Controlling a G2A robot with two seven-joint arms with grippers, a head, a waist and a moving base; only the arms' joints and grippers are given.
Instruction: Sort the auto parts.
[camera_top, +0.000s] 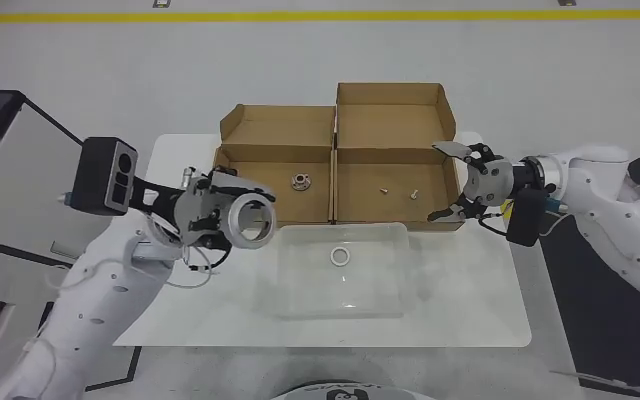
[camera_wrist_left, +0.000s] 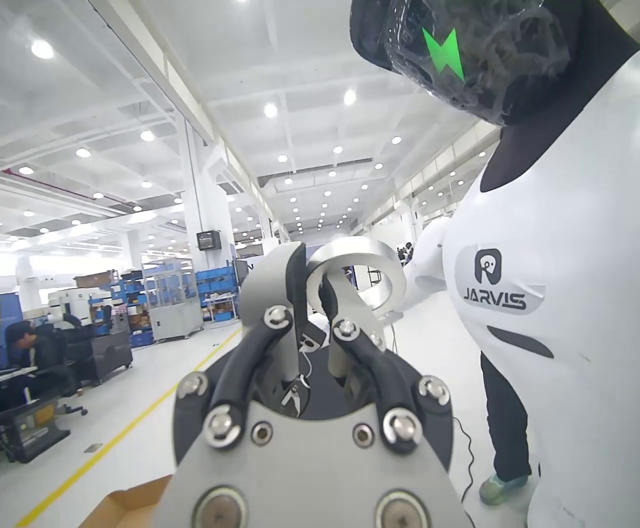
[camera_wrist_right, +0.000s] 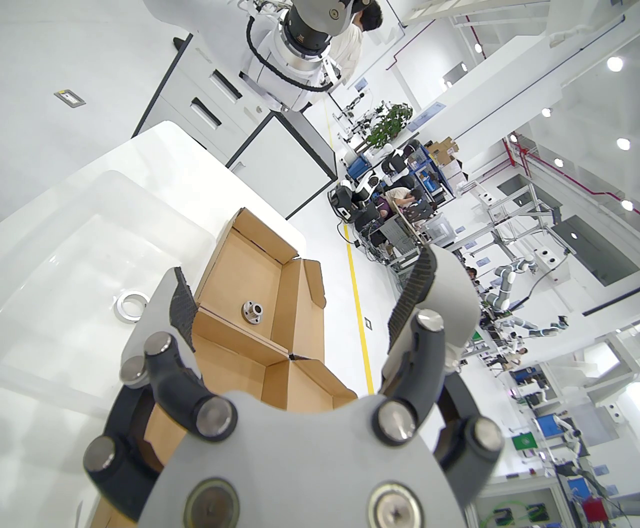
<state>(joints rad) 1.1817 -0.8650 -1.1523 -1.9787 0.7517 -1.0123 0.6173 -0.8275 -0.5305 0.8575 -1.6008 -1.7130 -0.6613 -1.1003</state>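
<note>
My left gripper (camera_top: 232, 205) is shut on a large metal ring (camera_top: 250, 219), held above the table just left of the clear tray (camera_top: 300, 290); the ring (camera_wrist_left: 357, 280) stands pinched by its wall between the fingers. A small white ring (camera_top: 339, 257) lies in the tray (camera_wrist_right: 60, 240) and appears again as a ring (camera_wrist_right: 131, 306) in the right wrist view. A flanged metal hub (camera_top: 301, 181) sits in the left cardboard box (camera_top: 245, 125). Two small bolts (camera_top: 396, 189) lie in the right box (camera_top: 390, 100). My right gripper (camera_top: 452, 182) hangs open at that box's right edge.
The two cardboard boxes stand side by side at the back of the white table (camera_top: 170, 260), with flaps raised. A black camera unit sits on my left arm's wrist. The table's front strip is bare.
</note>
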